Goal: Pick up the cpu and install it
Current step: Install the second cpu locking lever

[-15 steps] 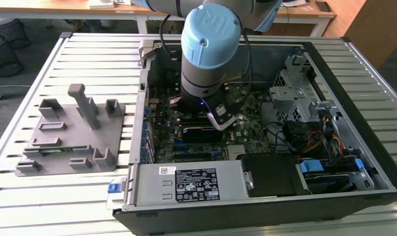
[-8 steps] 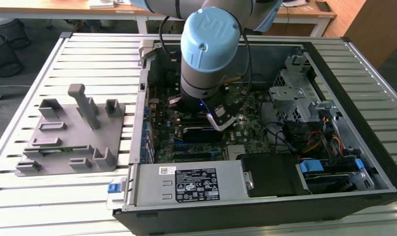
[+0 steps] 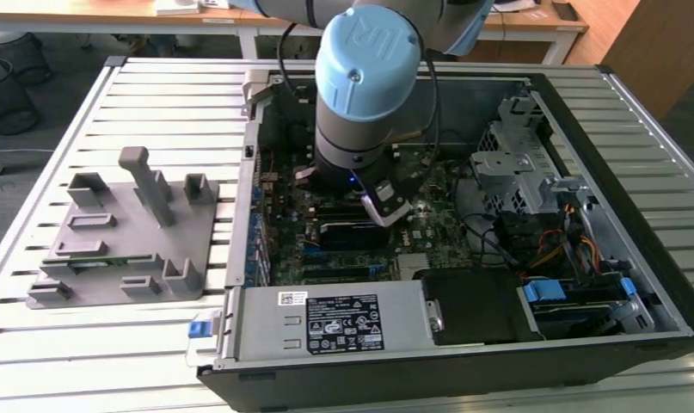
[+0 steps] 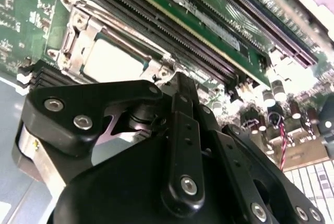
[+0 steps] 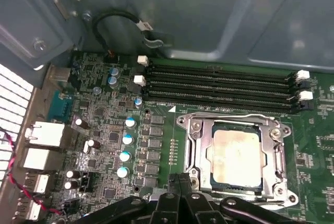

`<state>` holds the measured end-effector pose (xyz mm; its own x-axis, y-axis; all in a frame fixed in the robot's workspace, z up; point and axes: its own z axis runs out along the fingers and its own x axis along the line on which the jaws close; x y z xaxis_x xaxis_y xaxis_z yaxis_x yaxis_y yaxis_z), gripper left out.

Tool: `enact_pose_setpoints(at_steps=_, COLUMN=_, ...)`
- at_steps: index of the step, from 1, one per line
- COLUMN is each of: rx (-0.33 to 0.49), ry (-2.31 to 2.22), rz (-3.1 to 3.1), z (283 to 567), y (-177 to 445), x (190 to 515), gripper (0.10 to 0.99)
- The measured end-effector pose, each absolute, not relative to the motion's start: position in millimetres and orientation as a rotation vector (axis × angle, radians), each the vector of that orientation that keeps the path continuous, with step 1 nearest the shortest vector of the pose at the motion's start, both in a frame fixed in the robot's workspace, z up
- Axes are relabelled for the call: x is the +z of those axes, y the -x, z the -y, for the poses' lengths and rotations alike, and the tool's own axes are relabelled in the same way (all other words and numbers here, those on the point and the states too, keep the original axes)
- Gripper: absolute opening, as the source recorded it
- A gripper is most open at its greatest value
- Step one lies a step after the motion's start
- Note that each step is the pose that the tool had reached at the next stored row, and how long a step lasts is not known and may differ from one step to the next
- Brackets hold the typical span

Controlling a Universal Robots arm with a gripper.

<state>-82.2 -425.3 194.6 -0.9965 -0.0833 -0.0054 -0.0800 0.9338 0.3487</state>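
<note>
One cpu [image 5: 236, 153] sits in its socket beside four memory slots [image 5: 219, 85]; pincer [image 5: 180, 185] fingers pressed together, pinching nothing.

Exterior view high, angled down on open black computer case [image 3: 462, 370], both wrist views close above green motherboard [image 5: 104, 140], sharing silver socket frame [image 5: 235, 156].
</note>
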Motion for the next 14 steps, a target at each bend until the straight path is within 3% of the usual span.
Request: enact_pose_setpoints(at_steps=14, rx=-0.555, ry=-0.130, rz=3.080, z=425.2, y=82.2, x=204.8, gripper=0.106)
